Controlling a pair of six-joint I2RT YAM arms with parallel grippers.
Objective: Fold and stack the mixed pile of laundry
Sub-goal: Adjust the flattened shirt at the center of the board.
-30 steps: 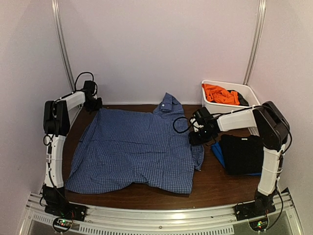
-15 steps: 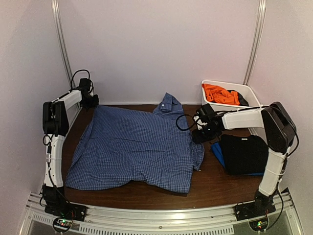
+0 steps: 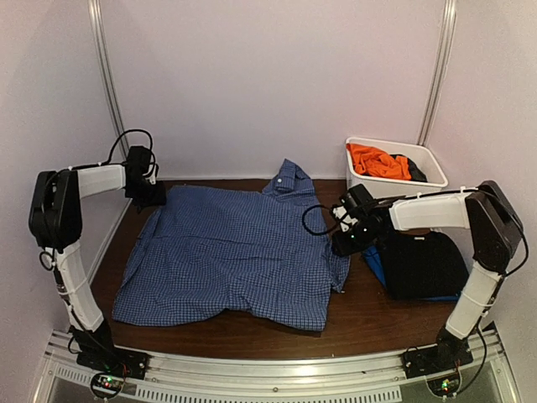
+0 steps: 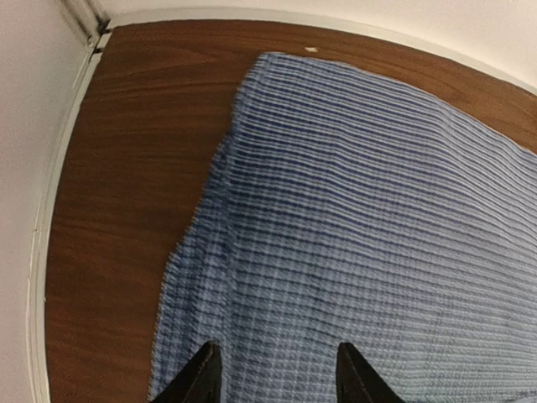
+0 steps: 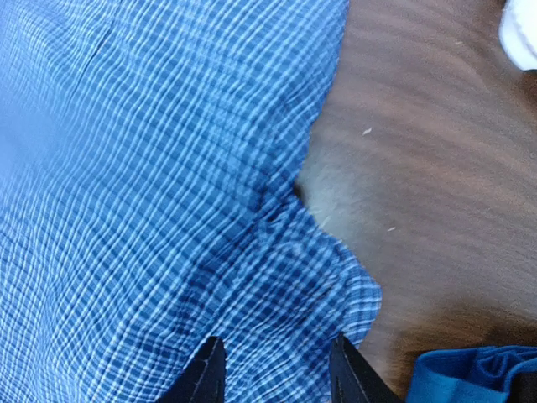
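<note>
A blue-and-white checked shirt (image 3: 235, 252) lies spread out nearly flat on the brown counter (image 3: 369, 323), filling the middle and left of it, with its collar (image 3: 289, 178) pointing toward the back wall and its hem toward the near edge. The left claw (image 3: 148, 191) hangs over the far left corner of the shirt, close to the back wall. In the left wrist view its two dark fingers (image 4: 201, 379) stand apart with smooth, flat cloth lying below them, so it is open and holds nothing. The right claw (image 3: 346, 243) sits at the right edge of the shirt. In the right wrist view its fingers (image 5: 206, 374) are also spread, above a rumpled, doubled-over bit of the shirt's edge just beside bare wood; it is open too, with no cloth pinched. To the right of the shirt, a black garment (image 3: 424, 264) lies folded on top of a blue piece (image 3: 374, 269) whose edge pokes out on the left, near the right claw. Behind that stack, in the far right corner, a white tub (image 3: 437, 165) holds a crumpled orange T-shirt (image 3: 377, 159) and a dark piece (image 3: 417, 172) tucked beside it.
</note>
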